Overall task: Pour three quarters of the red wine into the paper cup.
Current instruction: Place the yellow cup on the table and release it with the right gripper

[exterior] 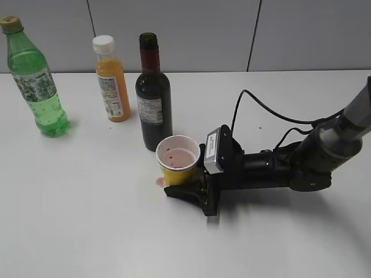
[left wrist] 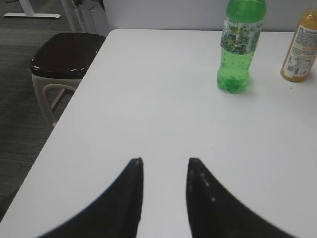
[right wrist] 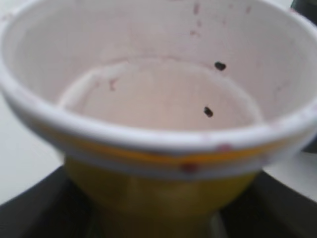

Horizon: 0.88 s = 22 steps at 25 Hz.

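The paper cup (exterior: pixel 178 159) is yellow with a white rim and stands just in front of the wine bottle. Its pink-stained inside (right wrist: pixel 158 99) holds no liquid, only a few dark specks. My right gripper (exterior: pixel 174 182) lies low on the table and is opening around the cup, with a dark finger on each side of it (right wrist: pixel 158 223). The red wine is in the dark green bottle (exterior: pixel 153 98), which stands upright with its mouth uncapped. My left gripper (left wrist: pixel 164 163) is open and empty above bare table, and it does not show in the exterior view.
A green soda bottle (exterior: pixel 35 81) (left wrist: pixel 238 47) and an orange juice bottle (exterior: pixel 112 81) (left wrist: pixel 301 47) stand at the back left. A small pink spot (exterior: pixel 157 182) lies by the cup's base. A dark stool (left wrist: pixel 64 59) stands beyond the table's left edge. The right arm's cable (exterior: pixel 261 107) loops over the table.
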{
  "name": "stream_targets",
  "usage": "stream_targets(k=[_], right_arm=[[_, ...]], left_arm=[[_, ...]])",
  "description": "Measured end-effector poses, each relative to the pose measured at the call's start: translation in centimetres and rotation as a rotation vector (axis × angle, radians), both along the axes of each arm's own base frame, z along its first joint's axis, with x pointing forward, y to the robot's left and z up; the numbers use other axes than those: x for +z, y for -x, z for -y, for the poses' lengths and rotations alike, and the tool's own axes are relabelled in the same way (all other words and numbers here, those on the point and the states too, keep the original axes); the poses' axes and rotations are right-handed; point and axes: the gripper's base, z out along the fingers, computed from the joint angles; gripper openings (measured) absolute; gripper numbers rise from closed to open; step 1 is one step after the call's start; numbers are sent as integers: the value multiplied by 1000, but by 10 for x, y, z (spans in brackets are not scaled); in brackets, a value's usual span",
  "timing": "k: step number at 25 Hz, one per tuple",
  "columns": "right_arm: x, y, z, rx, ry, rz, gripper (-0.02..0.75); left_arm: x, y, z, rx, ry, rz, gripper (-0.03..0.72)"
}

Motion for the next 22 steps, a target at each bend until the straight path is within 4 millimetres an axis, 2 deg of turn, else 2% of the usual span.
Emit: stream_targets(k=[3, 5, 15, 22], right_arm=[[-1, -1, 0, -3, 9, 2, 580], [0, -1, 0, -3, 9, 3, 595], [2, -1, 3, 5, 26, -55, 605], [8, 4, 20, 4, 55, -77, 605]], left_arm=[[0, 0, 0, 0, 0, 0, 237], [0, 0, 0, 0, 0, 0, 237], [0, 0, 0, 0, 0, 0, 236], [0, 0, 0, 0, 0, 0, 236]])
